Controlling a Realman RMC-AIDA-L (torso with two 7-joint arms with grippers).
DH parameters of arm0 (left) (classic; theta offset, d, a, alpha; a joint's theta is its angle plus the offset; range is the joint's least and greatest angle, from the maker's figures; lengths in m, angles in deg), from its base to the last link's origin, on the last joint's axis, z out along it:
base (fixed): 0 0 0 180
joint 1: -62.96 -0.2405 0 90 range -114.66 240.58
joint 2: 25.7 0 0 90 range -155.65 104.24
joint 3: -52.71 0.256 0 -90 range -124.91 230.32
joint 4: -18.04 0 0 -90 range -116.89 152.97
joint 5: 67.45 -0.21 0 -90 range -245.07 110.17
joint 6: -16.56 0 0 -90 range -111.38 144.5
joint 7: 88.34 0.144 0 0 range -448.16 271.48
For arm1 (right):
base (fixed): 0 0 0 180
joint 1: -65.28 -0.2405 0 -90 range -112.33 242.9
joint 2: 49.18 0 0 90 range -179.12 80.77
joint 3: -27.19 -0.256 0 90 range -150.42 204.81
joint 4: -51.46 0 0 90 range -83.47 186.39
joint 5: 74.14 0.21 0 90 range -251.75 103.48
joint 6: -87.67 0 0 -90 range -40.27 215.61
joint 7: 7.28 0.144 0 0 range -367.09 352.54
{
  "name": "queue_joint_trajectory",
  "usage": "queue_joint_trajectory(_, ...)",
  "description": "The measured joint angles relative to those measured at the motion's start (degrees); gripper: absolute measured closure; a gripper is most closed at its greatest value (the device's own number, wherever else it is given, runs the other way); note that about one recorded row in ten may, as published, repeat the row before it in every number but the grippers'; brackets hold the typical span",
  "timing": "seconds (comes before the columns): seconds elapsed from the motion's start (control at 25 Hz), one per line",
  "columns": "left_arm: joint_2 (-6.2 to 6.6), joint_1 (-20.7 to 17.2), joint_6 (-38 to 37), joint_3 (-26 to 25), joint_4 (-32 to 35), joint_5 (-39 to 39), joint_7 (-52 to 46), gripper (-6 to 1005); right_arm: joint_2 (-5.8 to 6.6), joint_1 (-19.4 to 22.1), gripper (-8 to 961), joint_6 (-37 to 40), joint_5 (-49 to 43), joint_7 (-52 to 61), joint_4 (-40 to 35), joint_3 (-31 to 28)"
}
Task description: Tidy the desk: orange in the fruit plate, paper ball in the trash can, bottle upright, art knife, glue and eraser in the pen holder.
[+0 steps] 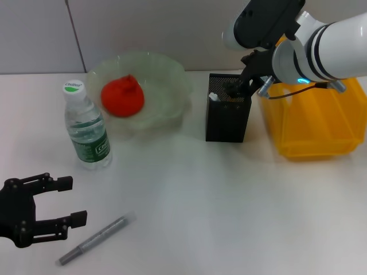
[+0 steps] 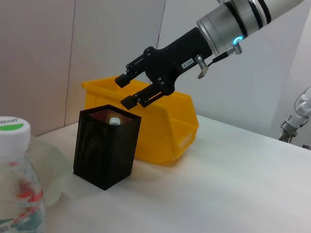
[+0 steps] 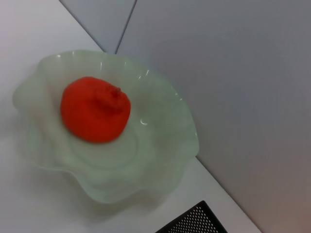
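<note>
1. Fingers of the right gripper (image 2: 128, 91) stand apart with nothing between them, poised just above the open top of the pen holder (image 2: 107, 145); the head view shows this same right gripper (image 1: 239, 86) reaching down to the holder's mouth from the robot's right.
2. Fingers of the left gripper (image 1: 63, 200) are also spread, holding nothing, low over the tabletop (image 1: 195, 195) at the near left corner.
3. Inside the black mesh pen holder (image 1: 228, 114) a white item shows at the left rim in the head view, and a small rounded grey-white top shows inside it in the left wrist view; what each of them is cannot be told.
4. The orange (image 1: 122, 95) lies in the pale green wavy fruit plate (image 1: 172, 74) at the back left of the tabletop; the right wrist view shows the orange (image 3: 95, 115) resting off-centre in the fruit plate (image 3: 160, 145).
5. The bottle (image 1: 86, 129) stands upright with its white and green cap on, just in front of the plate's left side.
6. A slim grey, pen-shaped tool (image 1: 94, 238), probably the art knife, lies flat and slanted on the tabletop, just to the right of the left gripper and apart from it.
7. A yellow bin (image 1: 312, 120) sits beside the pen holder on the robot's right, its inside hidden by the arm.
</note>
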Motion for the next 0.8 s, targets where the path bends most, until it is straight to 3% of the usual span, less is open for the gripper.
queue_joint_trajectory(0.28, 0.05, -0.06, -0.45, 0.00, 0.22, 0.05, -0.06, 191, 0.02, 1.79, 209, 0.24, 1.10, -0.01, -3.86, -0.08)
queue_joint_trajectory(0.4, 0.06, -0.06, -0.63, 0.00, 0.35, 0.05, -0.10, 191, 0.07, 3.87, 183, 3.37, 3.89, -1.21, -8.87, -1.29)
queue_joint_trajectory(0.48, 0.12, -0.08, -0.98, 0.00, 0.97, 0.05, -0.70, 191, 0.05, 6.26, 166, 9.24, 12.65, -7.17, -12.97, -5.75)
queue_joint_trajectory(0.52, 0.19, -0.09, -1.02, 0.00, 2.03, 0.05, -1.65, 191, 0.05, 6.26, 158, 9.24, 12.65, -7.17, -12.97, -5.75)
queue_joint_trajectory(0.56, 0.19, -0.09, -1.02, 0.00, 2.03, 0.05, -1.65, 191, 0.05, 7.71, 149, 13.63, 20.14, -12.57, -13.75, -9.58)
queue_joint_trajectory(0.6, 0.22, -0.09, -1.10, 0.00, 3.01, 0.05, -2.24, 191, 0.05, 7.71, 141, 13.63, 20.14, -12.57, -13.75, -9.58)
queue_joint_trajectory(0.72, 0.15, -0.05, -1.55, 0.23, 7.09, -0.29, -5.05, 191, 0.12, 10.94, 115, 18.85, 31.18, -22.44, -12.73, -14.55)
queue_joint_trajectory(0.76, 0.10, 0.00, -1.58, 0.34, 7.95, -0.48, -6.06, 191, 0.15, 13.90, 118, 20.93, 37.46, -29.94, -10.71, -16.75)
queue_joint_trajectory(0.8, 0.10, 0.18, -1.63, 0.81, 9.93, -0.91, -8.26, 191, 0.15, 13.90, 118, 20.93, 37.46, -29.94, -10.71, -16.75)
